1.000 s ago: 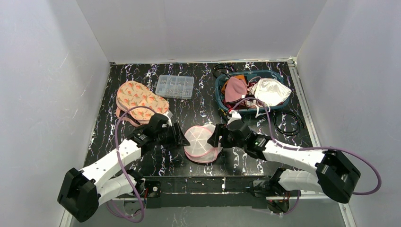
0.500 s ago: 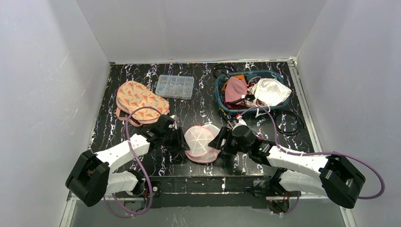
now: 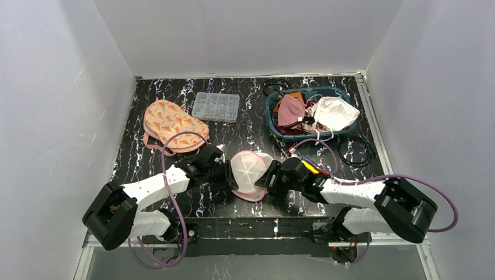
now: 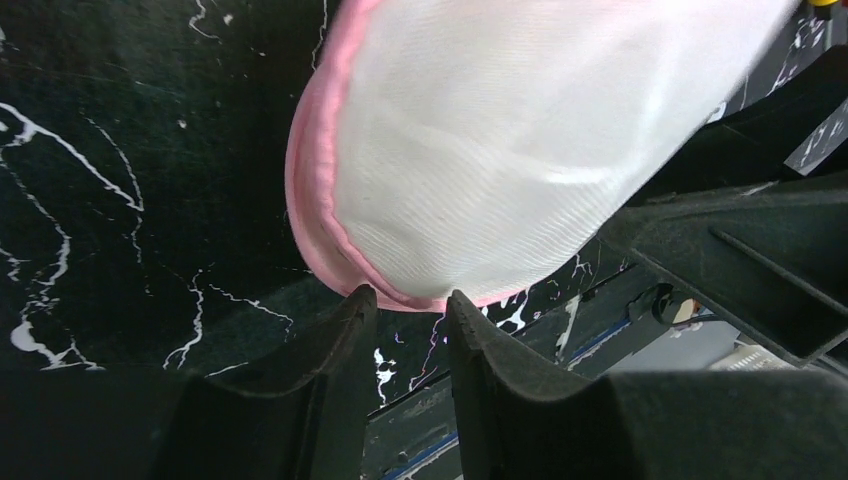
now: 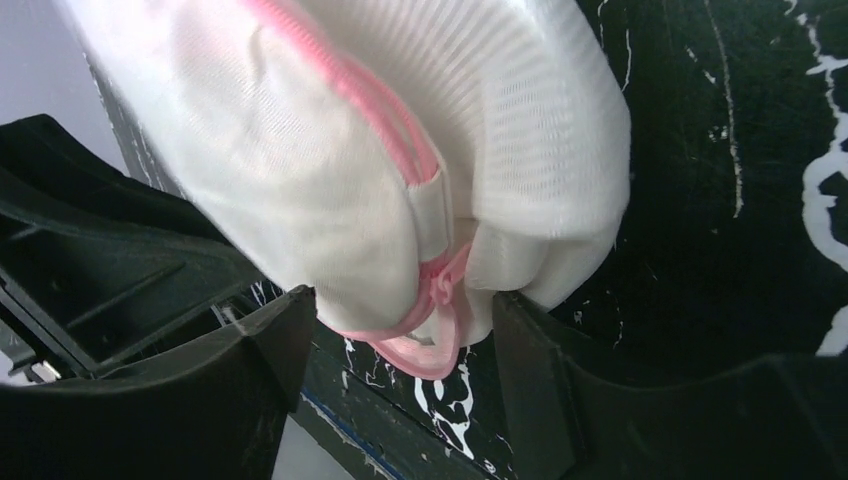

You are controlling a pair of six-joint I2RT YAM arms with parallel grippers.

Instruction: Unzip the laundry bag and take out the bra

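I'm on the unzip step. The laundry bag sits low centre in the top view, tipped on edge on the table between both arms, and its zip looks closed. My right gripper stands wide, straddling the end where the pink zipper pull hangs mid-frame. My left gripper is narrowly parted at the bag's pink rim (pinched or not, I cannot tell). Next, I judge, I should anchor that rim, then nip the small pull precisely. The bra is hidden, presumably inside.
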